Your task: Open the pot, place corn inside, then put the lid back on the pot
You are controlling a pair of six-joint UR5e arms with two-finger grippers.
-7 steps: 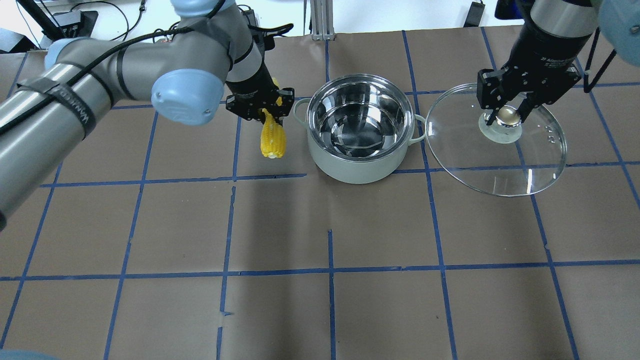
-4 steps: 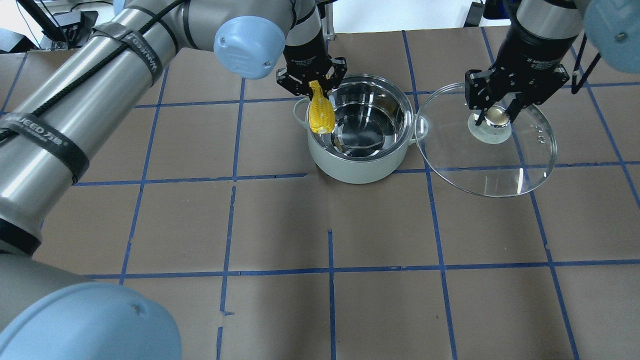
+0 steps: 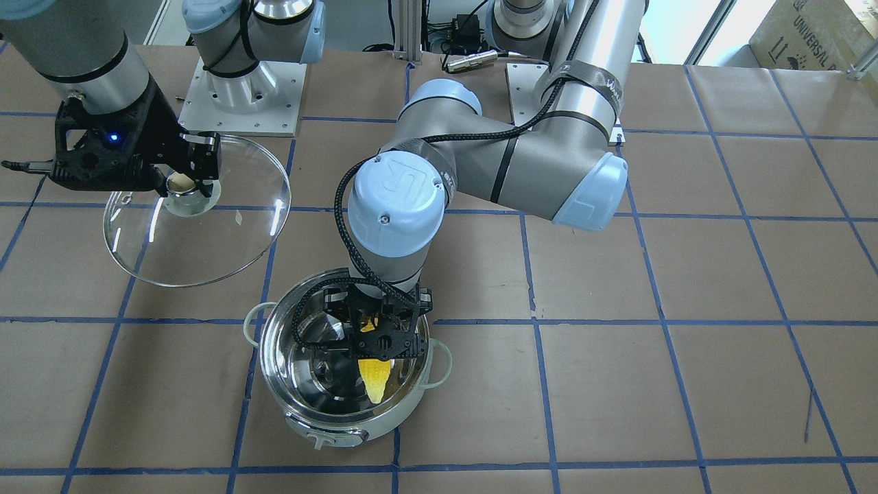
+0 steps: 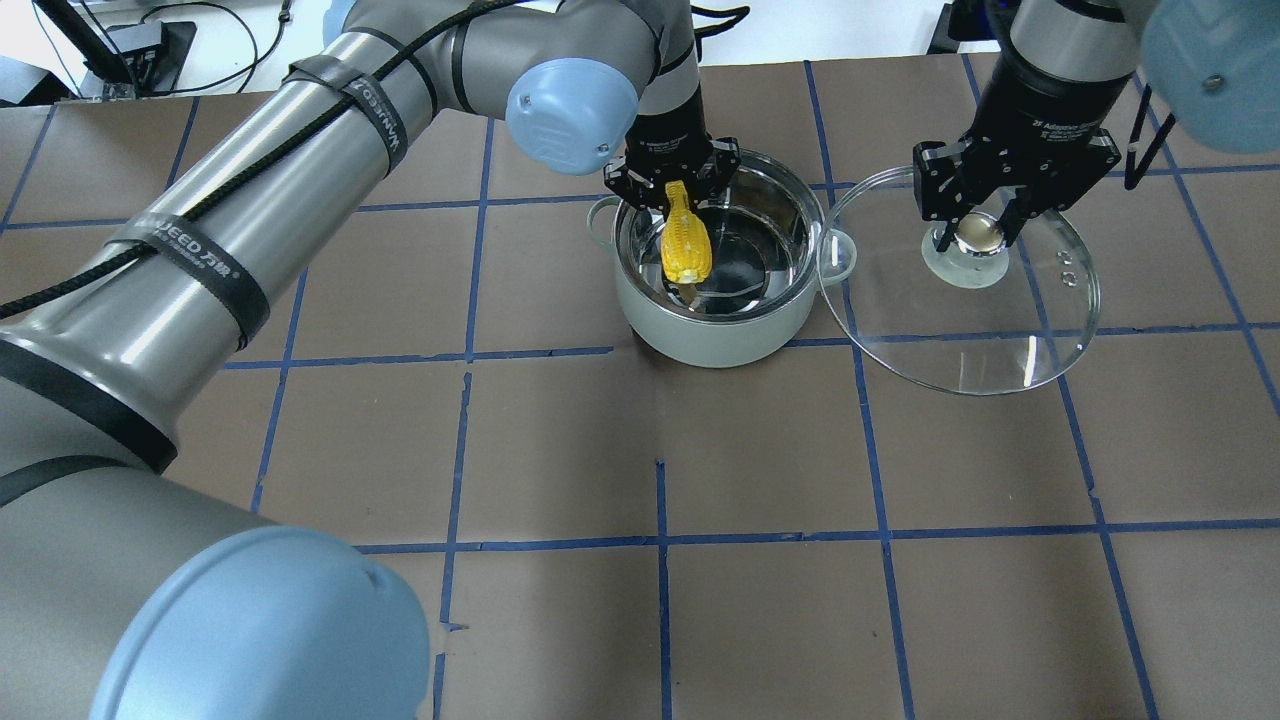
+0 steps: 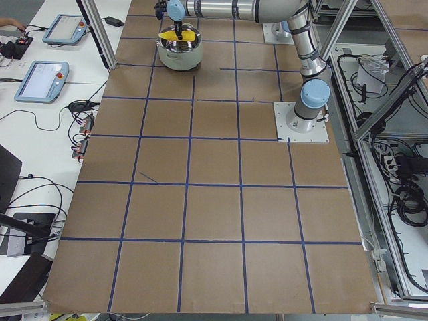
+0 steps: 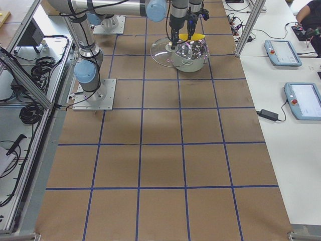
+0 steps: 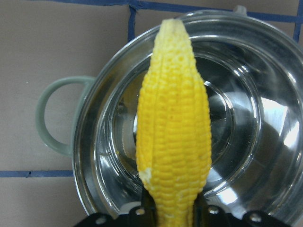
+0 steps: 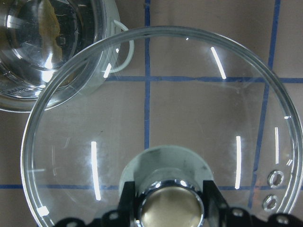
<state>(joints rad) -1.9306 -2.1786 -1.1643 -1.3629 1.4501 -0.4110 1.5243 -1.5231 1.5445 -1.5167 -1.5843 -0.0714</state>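
Left gripper clenched on corn over pot, upper centre: off-centre drop may strike rim. Right gripper grasping lid: may clip pot.

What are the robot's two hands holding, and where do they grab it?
The left gripper pinches the corn around its middle, over the pot. The right gripper holds the lid by its knob.

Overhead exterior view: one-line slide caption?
Left end effector holds the corn over the open pot; right end effector holds the glass lid beside it.
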